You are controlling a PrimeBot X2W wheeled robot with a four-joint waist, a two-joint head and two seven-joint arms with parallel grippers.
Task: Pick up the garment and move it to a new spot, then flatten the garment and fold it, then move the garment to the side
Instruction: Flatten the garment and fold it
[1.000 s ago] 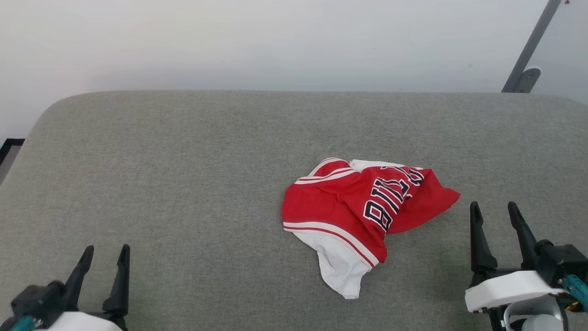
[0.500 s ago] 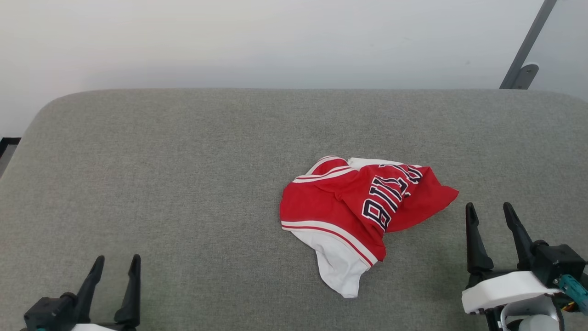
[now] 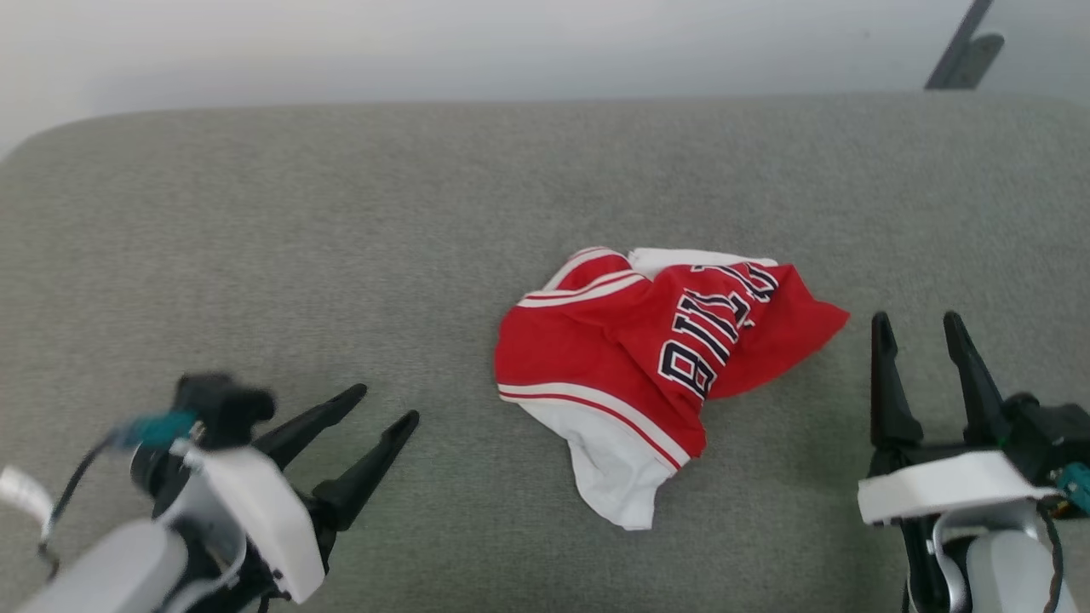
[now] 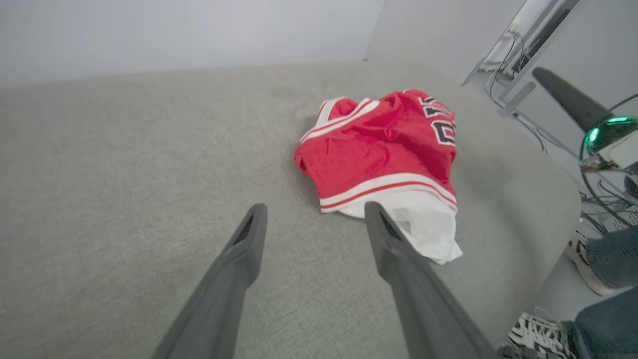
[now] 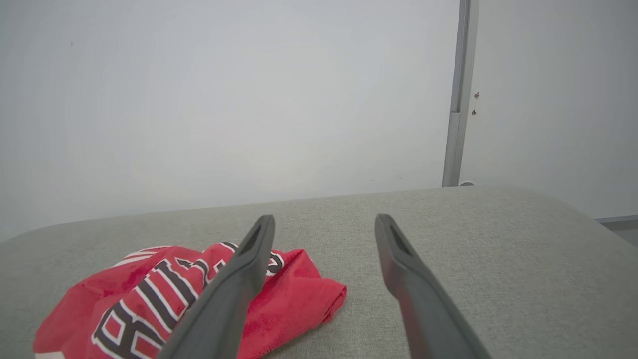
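the wide grey padded tabletop (image 3: 255, 213) takes up most of what i see. the garment (image 3: 630, 358) lies crumpled on it, a little right of the middle, between the two arms and touching neither. the left hand (image 3: 388, 403) sits at the near left, its fingers spread and aimed towards the heap, with nothing in it. the right hand (image 3: 915, 317) stands just beside the red corner, also spread and empty. to my mind the pickup has not begun. the worry is the bunched layers: a pinch on the loose white flap (image 3: 622, 477) alone could lift one layer and let the thin cloth slide out, or drag the heap along. fingertips driven too low might catch the upholstery. the lettering (image 3: 702, 340) is folded over itself.
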